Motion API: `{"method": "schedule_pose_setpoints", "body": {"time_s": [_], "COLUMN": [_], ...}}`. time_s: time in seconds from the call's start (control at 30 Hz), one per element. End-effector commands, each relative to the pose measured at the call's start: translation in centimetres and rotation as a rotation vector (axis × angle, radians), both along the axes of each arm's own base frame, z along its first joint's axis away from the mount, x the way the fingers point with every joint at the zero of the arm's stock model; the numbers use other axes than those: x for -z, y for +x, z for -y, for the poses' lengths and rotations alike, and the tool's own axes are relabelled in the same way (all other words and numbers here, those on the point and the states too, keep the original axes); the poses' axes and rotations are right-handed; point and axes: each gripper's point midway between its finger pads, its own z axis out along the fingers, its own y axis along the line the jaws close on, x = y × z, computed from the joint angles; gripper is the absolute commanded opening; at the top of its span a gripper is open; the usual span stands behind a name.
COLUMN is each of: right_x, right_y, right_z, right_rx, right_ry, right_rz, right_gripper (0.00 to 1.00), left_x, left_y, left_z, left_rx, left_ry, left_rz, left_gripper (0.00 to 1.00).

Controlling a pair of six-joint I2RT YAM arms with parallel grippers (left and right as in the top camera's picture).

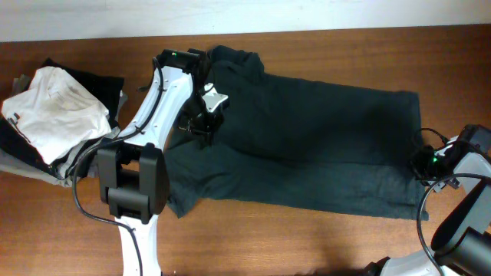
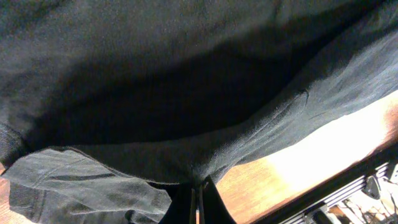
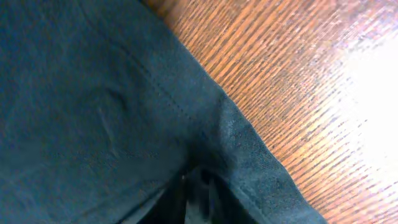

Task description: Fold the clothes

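My left gripper (image 2: 198, 202) is pinched nearly closed on a fold of the dark shirt (image 1: 307, 146) – the cloth rises away ahead of the fingers, with bare table (image 1: 322, 245) showing off to their right. My right gripper (image 3: 196, 196) is closed on the shirt's hem, with most of the cloth to its left. A pile of clothes (image 1: 54, 111) lies well to the left of the left gripper.

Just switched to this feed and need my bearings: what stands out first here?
A large dark shirt lies spread across the middle of the wooden table. The left gripper pinches it near its left end, and the right gripper pinches its right edge. At the far left sits a pile of clothes topped by a white garment.
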Motion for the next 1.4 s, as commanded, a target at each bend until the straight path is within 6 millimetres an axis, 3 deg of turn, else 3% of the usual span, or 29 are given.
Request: {"method": "schedule_pose_setpoints", "body": {"time_s": [0.0, 0.1, 0.2, 0.3, 0.4, 0.43, 0.47, 0.5, 0.57, 0.67, 0.77, 0.83, 0.87, 1.0, 1.1, 1.2, 1.37], "right_x": [-1.4, -3.3, -4.8, -6.0, -6.4, -6.4, -6.4, -6.3, -6.3, -6.1, -5.8, -5.5, -5.4, -5.2, -5.2, -5.3, -5.3], "right_y": [0.8, 1.4, 0.8, 0.3, 0.6, 0.6, 0.6, 0.6, 0.5, 0.2, -0.3, -1.6, -2.5, -5.1, -5.8, -6.1, -6.2], "right_z": [0.2, 0.8, 2.9, 4.5, 4.8, 4.8, 4.8, 4.7, 4.5, 3.9, 2.3, 1.2, 0.6, -1.5, -2.0, -2.2, -2.3], "right_rx": [-0.013, -0.011, 0.021, 0.087, 0.089, 0.089, 0.088, 0.088, 0.085, 0.077, 0.059, 0.053, 0.051, 0.036, 0.033, 0.031, 0.019], "right_ry": [-0.009, -0.030, -0.122, -0.187, -0.196, -0.195, -0.195, -0.193, -0.182, -0.154, -0.078, -0.032, -0.008, 0.072, 0.092, 0.101, 0.103], "right_rz": [0.019, 0.032, -0.031, -0.083, -0.070, -0.070, -0.070, -0.072, -0.074, -0.083, -0.101, -0.154, -0.189, -0.300, -0.328, -0.340, -0.347], "right_gripper": [0.04, 0.04, 0.04, 0.04, 0.04, 0.09, 0.21, 0.38, 0.46, 0.47, 0.47, 0.47, 0.47, 0.48, 0.48, 0.48, 0.48], "left_x": [-1.1, -1.0, -1.0, -1.0, -1.0, -1.0, -0.9, -0.9, -0.6, -0.4, -0.6, -0.7, -0.7, 1.1, 3.2, 5.4, 8.8], "left_y": [0.7, 0.8, 0.9, 0.9, 1.4, 1.5, 1.7, 1.9, 2.1, 2.3, 1.9, 1.2, 0.9, -0.8, -1.7, -2.9, -4.4], "left_z": [0.3, 0.3, 0.4, 0.4, 0.5, 0.5, 0.6, 0.5, -1.0, -4.0, -6.3, -8.2, -9.0, -10.0, -9.4, -8.6, -10.2], "left_rx": [0.004, 0.004, 0.004, 0.004, 0.004, 0.004, 0.004, 0.005, 0.016, -0.036, -0.115, -0.183, -0.224, -0.283, -0.297, -0.299, -0.312], "left_ry": [-0.022, -0.022, -0.024, -0.024, -0.029, -0.031, -0.033, -0.027, 0.059, 0.192, 0.219, 0.236, 0.242, 0.201, 0.162, 0.130, 0.221], "left_rz": [0.048, 0.050, 0.056, 0.057, 0.074, 0.080, 0.088, 0.099, 0.115, 0.116, 0.070, 0.023, -0.004, -0.100, -0.137, -0.172, -0.175], "left_gripper": [0.01, 0.03, 0.03, 0.03, 0.07, 0.16, 0.22, 0.34, 0.39, 0.45, 0.49, 0.45, 0.36, 0.24, 0.15, 0.13, 0.10]}}
